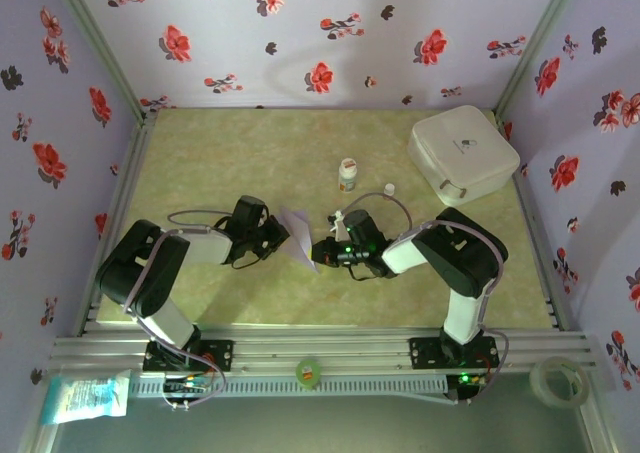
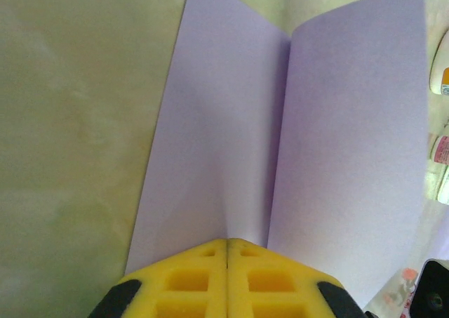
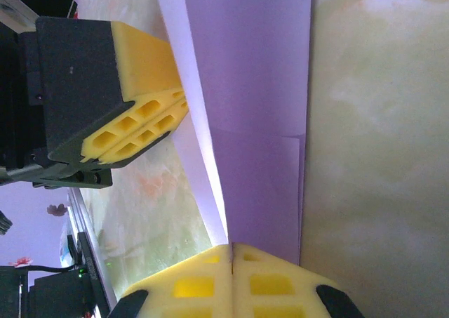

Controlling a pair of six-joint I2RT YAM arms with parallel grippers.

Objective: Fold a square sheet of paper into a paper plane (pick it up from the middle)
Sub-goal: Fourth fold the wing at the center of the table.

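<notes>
The left pincer has its yellow pads pressed together on one edge of the sheet of paper. The right pincer is likewise closed, pinching the opposite edge. The two pincers face each other with the one lilac sheet between them, above the green surface. The sheet is folded more than once, its centre crease running straight away from the left pincer, with a flap opening to either side.

Beyond the right pincer, on the far side of it, two small white bottles stand on the surface: one with an orange label and a smaller one. A third small white shape, just beside that pincer, is too blurred to name. Farther out, past the bottles and toward the far right corner, sits one white box. Its lid is closed, so what it contains cannot be told.
</notes>
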